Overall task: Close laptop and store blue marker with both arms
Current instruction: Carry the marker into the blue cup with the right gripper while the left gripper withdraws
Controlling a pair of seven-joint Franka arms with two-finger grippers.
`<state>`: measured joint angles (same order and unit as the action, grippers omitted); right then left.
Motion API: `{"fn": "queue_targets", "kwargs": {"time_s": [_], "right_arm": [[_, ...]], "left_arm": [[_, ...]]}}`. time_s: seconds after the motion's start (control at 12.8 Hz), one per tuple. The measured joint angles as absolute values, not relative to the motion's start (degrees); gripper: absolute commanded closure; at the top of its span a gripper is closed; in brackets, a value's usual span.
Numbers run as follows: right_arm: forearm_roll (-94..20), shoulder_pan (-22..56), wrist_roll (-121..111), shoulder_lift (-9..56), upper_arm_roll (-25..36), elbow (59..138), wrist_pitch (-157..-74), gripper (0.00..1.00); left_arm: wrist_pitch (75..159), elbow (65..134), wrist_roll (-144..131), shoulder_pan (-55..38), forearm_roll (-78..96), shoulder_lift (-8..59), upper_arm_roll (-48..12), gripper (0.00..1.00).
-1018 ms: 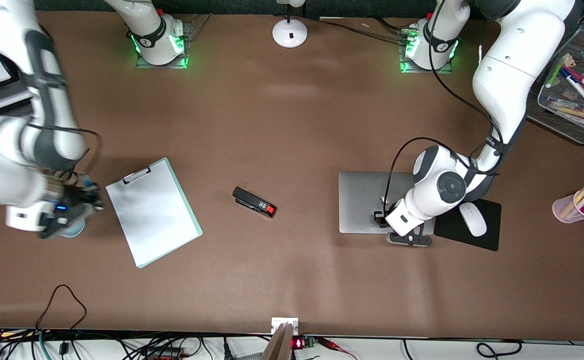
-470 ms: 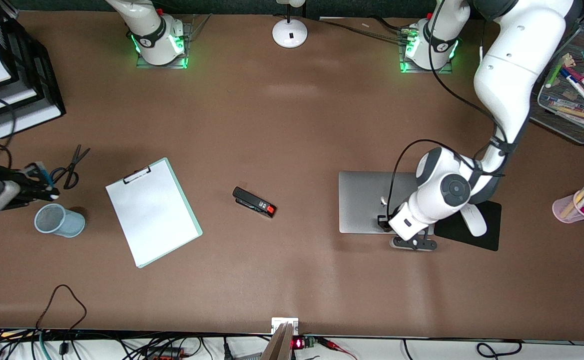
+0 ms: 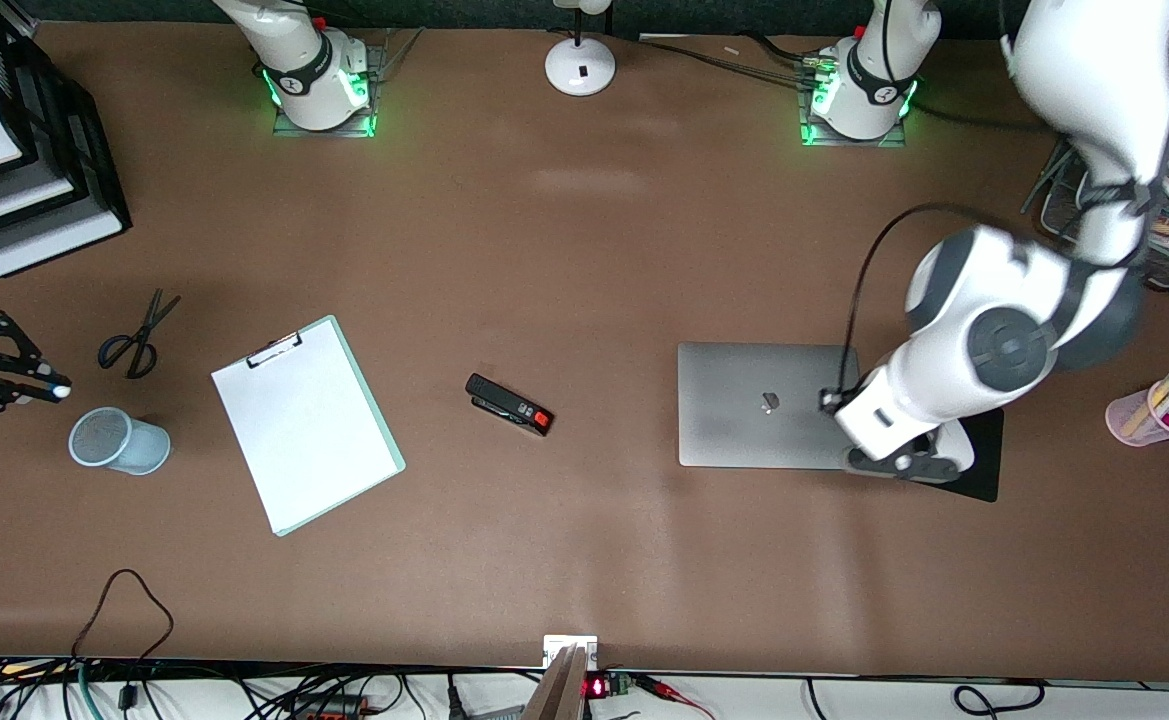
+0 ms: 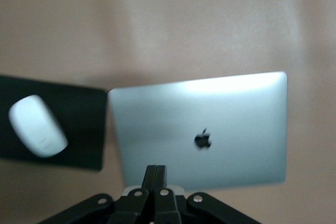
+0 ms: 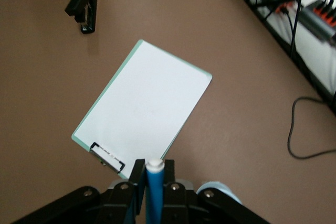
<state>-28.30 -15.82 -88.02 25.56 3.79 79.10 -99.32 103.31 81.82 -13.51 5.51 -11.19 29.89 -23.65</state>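
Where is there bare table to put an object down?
Bare: between the stapler and the laptop, and between the clipboard and stapler. Crowded: around the cup and scissors, and the mousepad beside the laptop.

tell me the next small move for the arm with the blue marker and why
Probably carry the right gripper sideways until the blue marker hangs over the mesh cup, then lower it. The laptop already lies shut, and the marker is clamped but beside the cup, toward the right arm's end of the table.
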Motion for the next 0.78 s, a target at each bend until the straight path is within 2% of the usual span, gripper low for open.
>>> {"fn": "queue_targets", "kwargs": {"time_s": [0.08, 0.23, 0.31, 0.78], "right_arm": [[-31.00, -17.05, -91.85, 26.03, 3.80, 79.13, -99.50, 1.00], [-36.12, -19.48, -98.10, 27.73, 3.81, 79.22, -99.83, 1.00], [-38.73, -20.48, -101.20, 28.93, 3.81, 79.29, -99.90, 1.00], [-45.58, -21.74, -109.55, 35.61, 3.62, 79.27, -104.30, 1.00]], "left_arm": [[100.13, 81.26, -12.78, 5.81, -11.04, 27.87, -23.67, 0.78], [94.79, 80.92, -11.60, 6.40, -10.96, 24.08, -23.69, 0.16], [92.92, 80.91, -10.61, 6.90, -10.71, 22.53, -23.70, 0.00], [88.55, 80.99, -7.24, 11.15, -7.00, 16.65, -23.63, 0.00]]}}
